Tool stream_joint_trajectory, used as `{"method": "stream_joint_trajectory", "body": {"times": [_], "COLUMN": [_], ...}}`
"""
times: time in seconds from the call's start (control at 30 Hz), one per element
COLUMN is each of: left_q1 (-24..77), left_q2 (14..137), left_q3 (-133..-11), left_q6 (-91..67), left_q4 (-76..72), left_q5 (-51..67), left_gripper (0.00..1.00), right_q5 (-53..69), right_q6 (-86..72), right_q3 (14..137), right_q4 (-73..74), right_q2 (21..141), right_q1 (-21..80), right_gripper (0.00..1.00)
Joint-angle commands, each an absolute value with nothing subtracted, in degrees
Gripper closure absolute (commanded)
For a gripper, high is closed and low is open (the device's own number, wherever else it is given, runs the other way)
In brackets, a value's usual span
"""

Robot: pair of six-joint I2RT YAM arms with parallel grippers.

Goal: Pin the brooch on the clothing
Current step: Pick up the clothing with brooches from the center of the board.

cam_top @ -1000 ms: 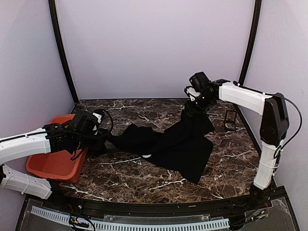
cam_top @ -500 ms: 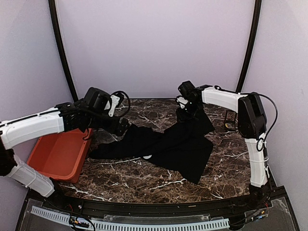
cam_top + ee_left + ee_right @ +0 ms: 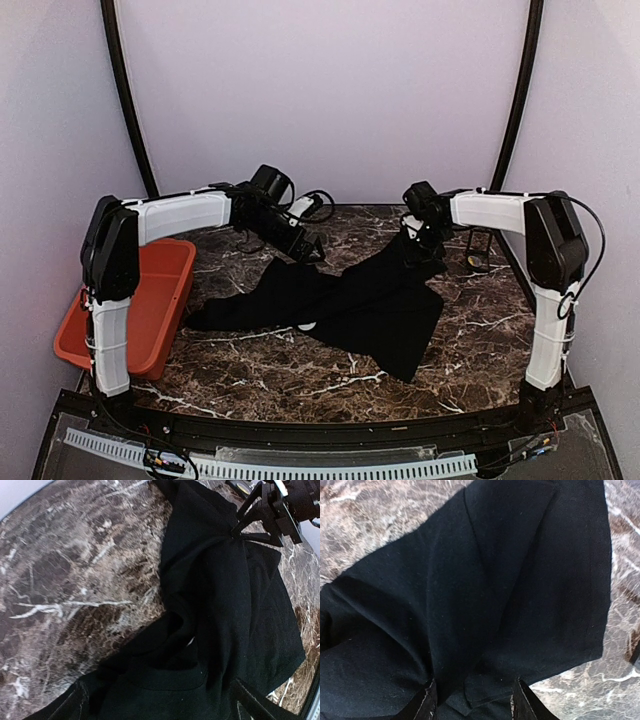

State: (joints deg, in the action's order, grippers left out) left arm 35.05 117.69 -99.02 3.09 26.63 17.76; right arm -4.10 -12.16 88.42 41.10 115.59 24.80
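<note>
Crumpled shirt lies mid-frame on table, its upper right part under part-open right gripper; left gripper gapes empty upper left. Risk: thin pinch slips when pulled, folds block pinning.

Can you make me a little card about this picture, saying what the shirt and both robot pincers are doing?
Shirt: black T-shirt, crumpled on the marble table
Left pincer: open, above the T-shirt, holding nothing
Right pincer: part open, over the T-shirt
Bin: orange-red, at the table's left edge
</note>
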Motion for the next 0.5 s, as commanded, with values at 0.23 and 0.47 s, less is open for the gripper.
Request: {"method": "stream_joint_trajectory", "body": {"times": [0.23,0.47], "left_q1": [33.23,33.2], "left_q2": [123.6,125.9], "left_q3": [-103.13,-104.2], "left_q6": [6.62,6.76], "left_q4": [34.09,34.54], "left_q5": [22.93,22.53], "left_gripper": [0.12,0.25], "right_q5": [-2.68,-2.59], "right_q6": [-13.53,-13.62], "right_q3": [85.03,84.34], "right_q4": [37.66,37.54], "right_q2": [113.74,112.92], "right_q1": [24.43,24.39], "right_gripper": [0.51,0.52]}}
